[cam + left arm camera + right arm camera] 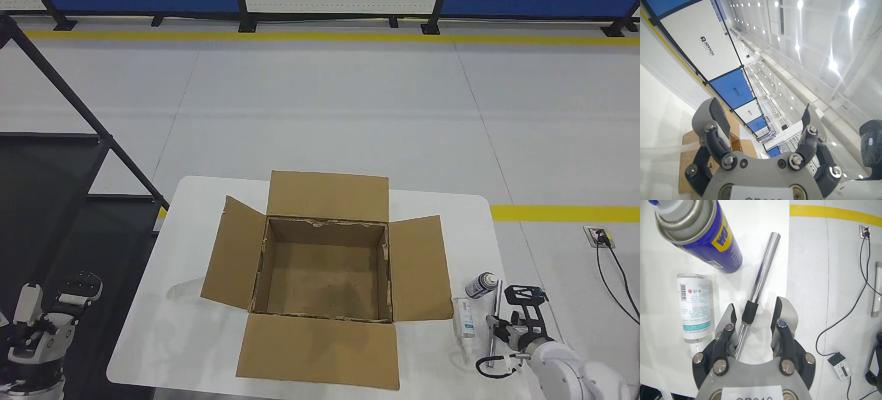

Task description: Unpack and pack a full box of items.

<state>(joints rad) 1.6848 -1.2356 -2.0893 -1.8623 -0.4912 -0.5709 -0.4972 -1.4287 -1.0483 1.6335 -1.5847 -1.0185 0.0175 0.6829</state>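
Metal rod (763,272), chrome with a black band: lies flat near the right edge of the bench (455,215). Its long axis runs out from the palm between the fingers of the right gripper (755,305), which are spread wide and hold nothing; the rod seems closer to one finger. Beside it: spray can (715,237), clear bottle (694,306). Open box (318,350) mid-bench, well apart. Left gripper (761,113): fingers spread, empty, off the bench's left side.

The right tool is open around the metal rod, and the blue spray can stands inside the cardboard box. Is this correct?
No. The blue spray can stands outside the cardboard box, on the white table, as the top view shows. The right tool is open around the metal rod.
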